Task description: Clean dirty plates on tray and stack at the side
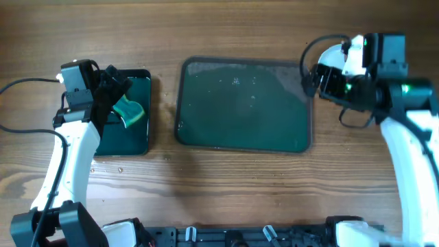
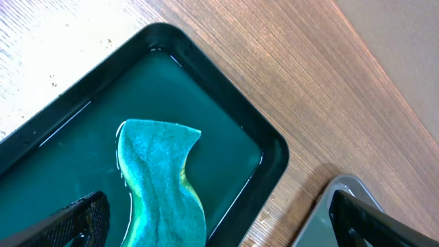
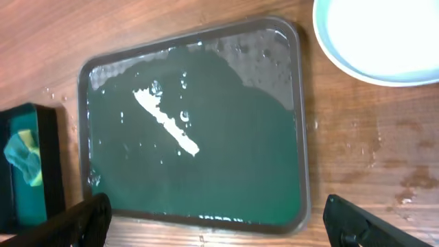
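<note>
The dark green tray [image 1: 240, 113] lies in the middle of the table, wet and with no plate on it; it also shows in the right wrist view [image 3: 240, 158]. A white plate [image 3: 384, 34] with no smear showing lies on the wood past the tray's far right corner; whether more plates lie under it is not visible. In the overhead view my right arm hides part of it. My right gripper [image 3: 219, 230] is open and empty, above the tray's right edge [image 1: 319, 79]. My left gripper [image 2: 219, 226] is open and empty, just above the green sponge [image 2: 161, 178].
The sponge [image 1: 130, 111] lies in a smaller black tray [image 1: 137, 140] left of the green tray, holding some liquid [image 2: 267, 147]. Water drops lie on the wood around the green tray. Cables run along the left and at the upper right.
</note>
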